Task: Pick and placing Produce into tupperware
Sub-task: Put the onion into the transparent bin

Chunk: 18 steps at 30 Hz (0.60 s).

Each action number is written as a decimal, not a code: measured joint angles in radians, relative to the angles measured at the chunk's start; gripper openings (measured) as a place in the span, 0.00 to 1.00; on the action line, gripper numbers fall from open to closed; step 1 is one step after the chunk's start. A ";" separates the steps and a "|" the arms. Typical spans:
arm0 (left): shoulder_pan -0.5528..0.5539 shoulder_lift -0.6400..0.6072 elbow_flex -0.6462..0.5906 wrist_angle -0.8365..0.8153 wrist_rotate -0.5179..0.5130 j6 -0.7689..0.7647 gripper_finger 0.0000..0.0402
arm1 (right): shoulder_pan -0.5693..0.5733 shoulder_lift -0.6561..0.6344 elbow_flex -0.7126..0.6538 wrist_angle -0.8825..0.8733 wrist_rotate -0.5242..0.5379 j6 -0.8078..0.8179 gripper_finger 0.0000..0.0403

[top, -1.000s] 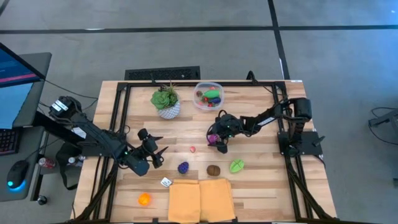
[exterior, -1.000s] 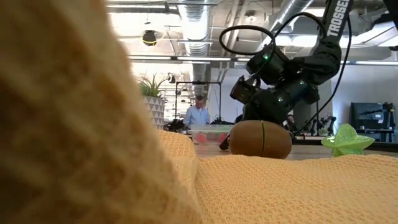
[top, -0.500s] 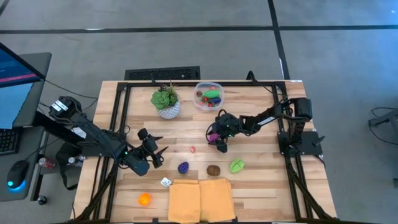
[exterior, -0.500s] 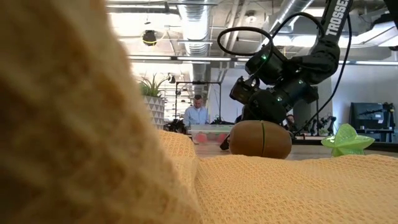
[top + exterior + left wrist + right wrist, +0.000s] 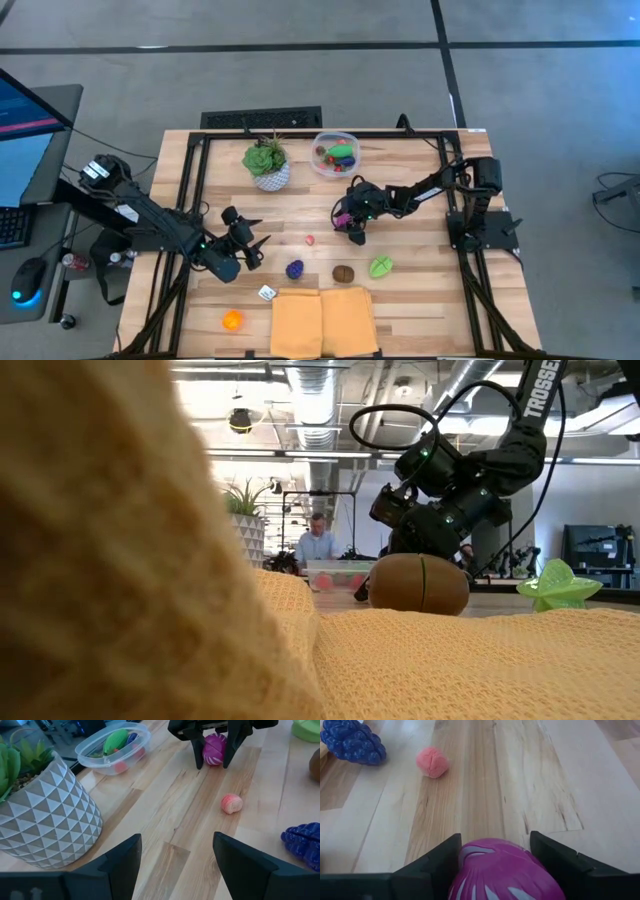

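A magenta toy vegetable point(image 5: 502, 870) is seen between the two fingers of the right end effector point(image 5: 346, 222) near the middle of the wooden worktop point(image 5: 420, 190), the fingers set closely either side of it and their tips lowered to the boards; whether it is gripped firmly cannot be told. The clear tupperware point(image 5: 335, 153), already holding green and red pieces, is placed toward the far edge, just beside the potted plant point(image 5: 267, 163). A small pink piece point(image 5: 310, 240), a purple grape bunch point(image 5: 295, 269), a brown piece point(image 5: 343, 273), a green piece point(image 5: 380, 267) and an orange piece point(image 5: 232, 320) are left scattered on the boards near a yellow cloth point(image 5: 323, 320). The left end effector point(image 5: 254, 247) is held open and empty above the worktop, apart from the produce.
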 joint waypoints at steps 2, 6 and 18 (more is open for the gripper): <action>0.000 0.000 0.000 0.000 0.000 0.000 0.59 | 0.000 0.000 0.000 0.000 0.000 0.000 0.62; 0.000 0.000 0.000 0.000 0.000 0.000 0.59 | 0.000 0.000 0.000 0.001 -0.003 0.001 0.62; 0.000 0.000 0.000 0.000 0.000 0.000 0.59 | 0.003 -0.026 -0.004 -0.009 -0.009 0.019 0.62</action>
